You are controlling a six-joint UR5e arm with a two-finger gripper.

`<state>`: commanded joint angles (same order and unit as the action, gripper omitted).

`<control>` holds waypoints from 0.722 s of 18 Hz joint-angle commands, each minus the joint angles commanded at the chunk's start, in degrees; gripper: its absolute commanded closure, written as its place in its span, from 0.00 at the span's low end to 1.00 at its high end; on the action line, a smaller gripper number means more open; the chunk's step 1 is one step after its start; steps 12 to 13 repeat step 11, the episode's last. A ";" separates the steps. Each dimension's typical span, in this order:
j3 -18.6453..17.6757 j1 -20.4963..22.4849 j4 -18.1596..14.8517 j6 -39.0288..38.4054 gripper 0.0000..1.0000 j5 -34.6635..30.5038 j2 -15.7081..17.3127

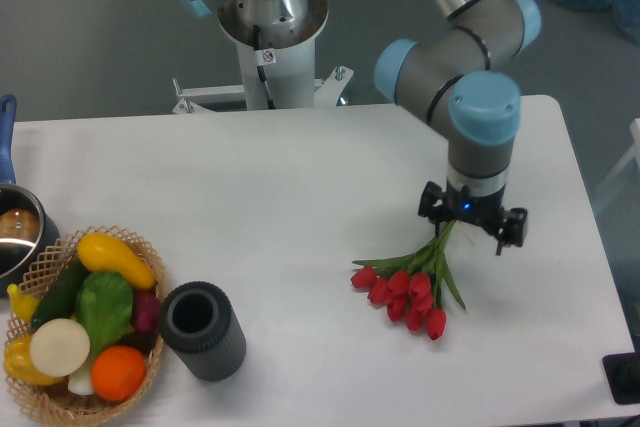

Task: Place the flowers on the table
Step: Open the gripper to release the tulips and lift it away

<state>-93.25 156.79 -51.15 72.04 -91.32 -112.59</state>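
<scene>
One white table (250,187) with rounded corners fills most of your view, with grey floor behind its far edge and the arm's white pedestal (268,57) standing just past that edge. Your arm comes in from the top right, elbow joints capped in light blue, and the wrist points straight down over the right half of the tabletop. The gripper (471,223) hangs with its fingers spread apart, and nothing is held between them. The flowers (410,285) lie flat on the tabletop toward the near right corner, red buds pointing at the near edge, stems running up toward the gripper; whether the stem tips touch it you cannot tell. Near the left near corner sits a wicker basket (148,253) full of colourful fruit and vegetables, with a dark ribbed cylinder (203,330) just beside it. A metal pot (15,232) with a blue handle sits at the left edge.
</scene>
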 joint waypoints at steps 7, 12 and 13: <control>0.96 2.81 -2.80 9.23 0.00 -0.44 0.26; 4.13 3.17 -9.49 13.03 0.00 -0.27 1.06; 4.13 3.17 -9.49 13.03 0.00 -0.27 1.06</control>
